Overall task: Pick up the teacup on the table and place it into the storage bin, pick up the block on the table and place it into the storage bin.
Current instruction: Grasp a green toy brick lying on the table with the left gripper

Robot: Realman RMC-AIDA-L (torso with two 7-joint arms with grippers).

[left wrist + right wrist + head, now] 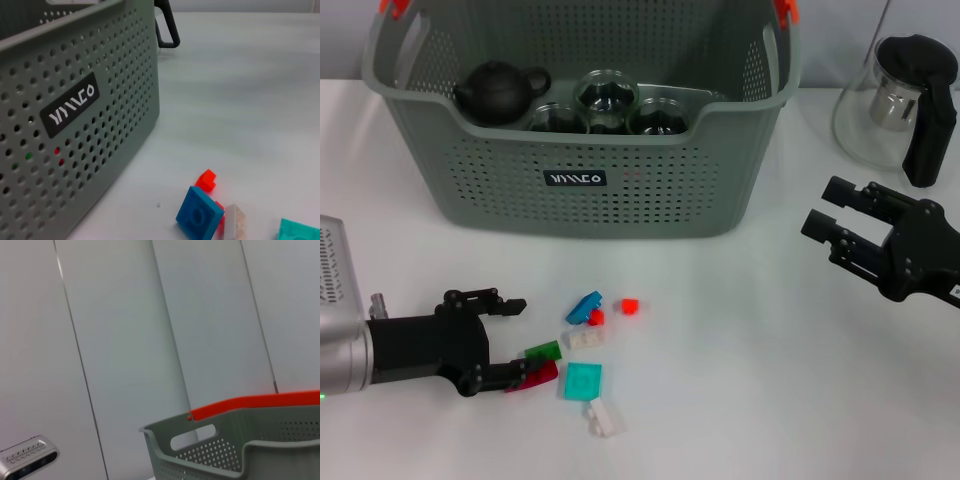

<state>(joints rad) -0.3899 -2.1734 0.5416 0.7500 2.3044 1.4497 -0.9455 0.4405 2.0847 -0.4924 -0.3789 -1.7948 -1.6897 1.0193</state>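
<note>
Left gripper (516,343) sat low at the table's left, jaws parted, lower finger over the green block (544,351) and dark red block (539,375); nothing grasped yet; right gripper (835,222) hovered at the right, near the glass jug (900,105), released and empty.

Step in hand, as I judged it: taking one block from the scatter; best to centre on a single piece, the green one nearest, and close squarely on its flat sides; neighbours lay touching or just beside, so a skewed closure could nudge the dark red one or drag both; lift straight, then clear the tall front wall of the storage bin (590,215) before release.

No teacup stood on the table; glass cups (606,103) and a dark teapot (501,90) already lay inside the bin.

Materials: blocks small, hard, glossy plastic, studded; blue block (199,214) tilted on edge, teal block (583,381) flat and square, white block (602,416), small red block (630,306) apart; bin grey-green, perforated, rounded corners, orange clips; table (750,380) smooth, white.
</note>
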